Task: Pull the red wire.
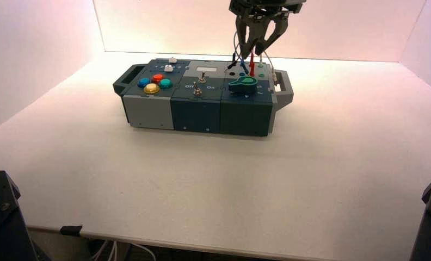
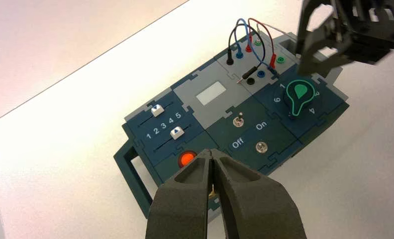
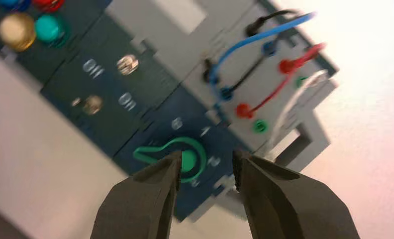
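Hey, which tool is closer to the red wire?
Right. The right tool hangs open close above the red wire; the left tool is farther off, toward the red button.

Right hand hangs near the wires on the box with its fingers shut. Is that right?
Not the fingers: the right wrist view shows them apart, so the right hand is open. It does hang near the wires on the box.

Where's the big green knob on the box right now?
In the high view, the green knob is on the box's right part, just in front of the wires' sockets.
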